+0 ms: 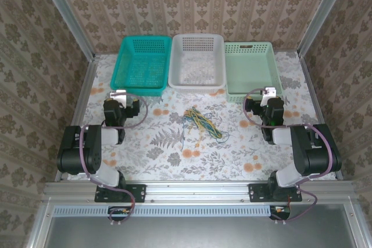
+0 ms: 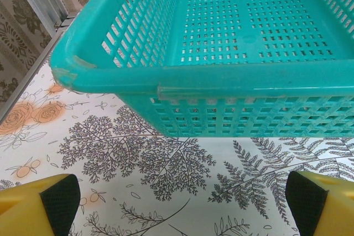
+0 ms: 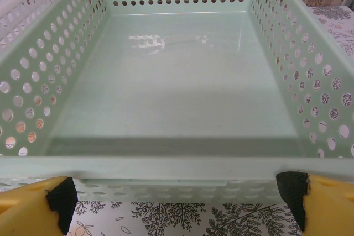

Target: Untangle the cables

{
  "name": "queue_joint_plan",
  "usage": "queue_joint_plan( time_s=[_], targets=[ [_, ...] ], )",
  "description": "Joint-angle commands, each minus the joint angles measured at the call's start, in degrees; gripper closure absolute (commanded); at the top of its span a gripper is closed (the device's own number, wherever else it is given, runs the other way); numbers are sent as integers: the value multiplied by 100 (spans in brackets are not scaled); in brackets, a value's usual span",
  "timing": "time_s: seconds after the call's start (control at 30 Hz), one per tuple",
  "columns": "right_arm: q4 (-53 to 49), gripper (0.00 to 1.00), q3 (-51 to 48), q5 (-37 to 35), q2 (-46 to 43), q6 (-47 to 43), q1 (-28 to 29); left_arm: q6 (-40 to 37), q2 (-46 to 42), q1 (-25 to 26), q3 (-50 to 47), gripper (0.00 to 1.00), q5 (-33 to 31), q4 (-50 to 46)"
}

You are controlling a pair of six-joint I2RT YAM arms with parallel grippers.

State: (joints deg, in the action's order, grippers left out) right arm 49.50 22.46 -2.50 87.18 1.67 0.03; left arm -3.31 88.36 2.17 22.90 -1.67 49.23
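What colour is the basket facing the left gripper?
The basket is teal, clearest in the left wrist view.

Beige damask wallpaper (image 1: 232, 4) lines 3 sides, aluminium posts (image 1: 64, 13) at the corners; a fern-and-flower print covers the table (image 1: 157, 149).

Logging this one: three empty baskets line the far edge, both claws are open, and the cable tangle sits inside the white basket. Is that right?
Not quite. The cables are not in any basket: they lie on the table, in front of the white basket, as the top external view shows. The rest of the statement stands.
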Motion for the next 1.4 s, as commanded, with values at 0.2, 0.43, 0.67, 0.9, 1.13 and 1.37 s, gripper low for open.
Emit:
queue_joint_plan(
  time_s=[0.2, 0.43, 0.67, 0.9, 1.13, 1.37],
  targets=[
    [-148, 0, 93, -27, -92, 44, 40, -54, -306, -31, 115, 0, -28, -377],
    [-3477, 1, 924, 20, -1551, 460, 174, 1262, -1850, 292, 892, 0, -2068, -3911],
    [-4889, 5, 1187, -57, -2497, 922, 603, 1833, -3251, 670, 794, 0, -2250, -5123],
    [-7319, 12, 3181, -156, -1545, 1255, 698, 1858, -3344, 1645, 1347, 0, -2516, -5780],
    [-8201, 11, 4487, -419, -270, 258, 1361, 1589, -2847, 2357, 1763, 0, -2313, -5593],
    [-8575, 19, 5164, -608, 646, 184, 1652, 1483, -2641, 2607, 1904, 0, -1704, -5525]
  ],
)
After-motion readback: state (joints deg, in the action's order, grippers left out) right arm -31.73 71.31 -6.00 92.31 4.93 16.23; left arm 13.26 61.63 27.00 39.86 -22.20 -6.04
